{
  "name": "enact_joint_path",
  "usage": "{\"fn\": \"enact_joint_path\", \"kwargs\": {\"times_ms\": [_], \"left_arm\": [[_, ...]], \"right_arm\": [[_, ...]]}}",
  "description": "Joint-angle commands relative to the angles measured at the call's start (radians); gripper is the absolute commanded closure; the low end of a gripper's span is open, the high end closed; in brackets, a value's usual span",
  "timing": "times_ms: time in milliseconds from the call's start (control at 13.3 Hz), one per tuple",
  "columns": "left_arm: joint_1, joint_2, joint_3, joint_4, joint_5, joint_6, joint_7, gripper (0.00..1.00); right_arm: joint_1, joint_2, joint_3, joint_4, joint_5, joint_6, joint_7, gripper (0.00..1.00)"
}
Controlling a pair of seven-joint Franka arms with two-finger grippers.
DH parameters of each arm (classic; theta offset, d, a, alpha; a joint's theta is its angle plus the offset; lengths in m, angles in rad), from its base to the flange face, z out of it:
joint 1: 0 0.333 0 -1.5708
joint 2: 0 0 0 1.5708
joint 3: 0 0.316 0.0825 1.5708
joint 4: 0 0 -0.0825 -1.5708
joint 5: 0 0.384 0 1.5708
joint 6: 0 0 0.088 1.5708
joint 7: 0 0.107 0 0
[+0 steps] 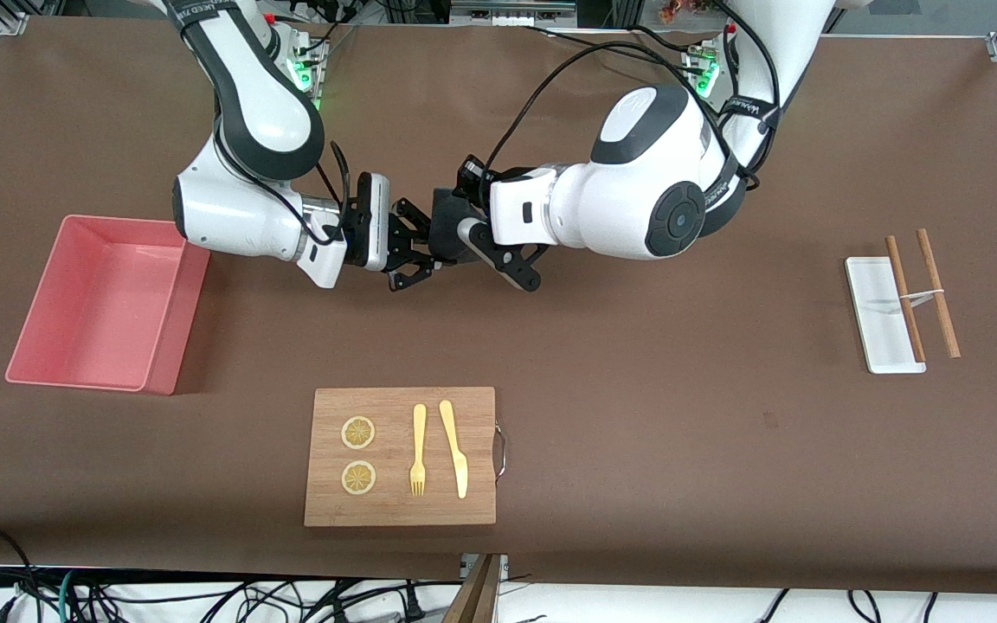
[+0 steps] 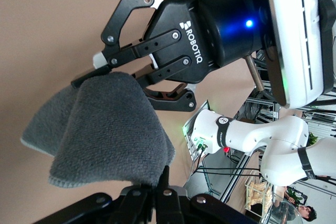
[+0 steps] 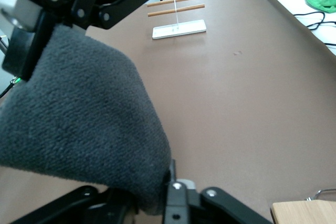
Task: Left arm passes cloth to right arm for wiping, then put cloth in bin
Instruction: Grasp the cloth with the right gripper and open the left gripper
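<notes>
The dark grey cloth hangs in the air between both grippers, over the table's middle, between the two robot bases. My left gripper is shut on one edge of it. My right gripper is closing on the cloth from the facing end, its fingers around the edge. In the front view the left gripper and right gripper meet tip to tip and hide most of the cloth. The pink bin stands empty toward the right arm's end of the table.
A wooden board with two lemon slices, a yellow fork and a knife lies nearer the front camera than the grippers. A narrow white tray and two brown sticks lie toward the left arm's end.
</notes>
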Motion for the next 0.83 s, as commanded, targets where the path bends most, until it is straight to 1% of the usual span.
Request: {"fn": "enact_joint_path", "kwargs": {"times_ms": [0,75,151,226,377,452,527,603,753], "left_arm": [[0.005,-0.005,0.001,-0.003,-0.015,0.006,0.024,1.00],[0.008,-0.005,0.001,-0.003,-0.014,0.005,0.023,1.00],[0.012,-0.007,0.001,-0.003,-0.008,0.003,0.023,0.67],[0.013,-0.015,0.002,-0.003,-0.005,0.000,0.021,0.01],[0.020,-0.024,0.005,-0.004,0.006,-0.007,0.021,0.00],[0.029,-0.024,0.007,-0.004,0.009,-0.021,0.021,0.00],[0.042,-0.024,0.011,-0.004,0.015,-0.041,0.021,0.00],[0.055,-0.036,0.011,-0.006,0.059,-0.058,0.020,0.00],[0.074,-0.064,0.010,-0.013,0.197,-0.072,0.018,0.00]], "right_arm": [[0.004,-0.007,0.001,0.006,0.011,0.022,0.023,1.00],[0.002,-0.009,0.000,0.010,0.003,0.020,0.023,1.00],[-0.001,-0.012,-0.004,0.013,-0.012,0.020,0.026,1.00],[-0.005,-0.023,-0.005,0.013,-0.031,0.019,0.036,1.00],[-0.010,-0.033,-0.036,0.012,-0.057,-0.006,0.066,1.00],[-0.012,-0.047,-0.063,0.010,-0.069,-0.045,0.084,1.00],[-0.012,-0.053,-0.095,0.012,-0.116,-0.091,0.125,1.00],[-0.012,-0.069,-0.124,0.012,-0.176,-0.136,0.186,1.00],[-0.012,-0.099,-0.180,0.012,-0.309,-0.216,0.346,1.00]]}}
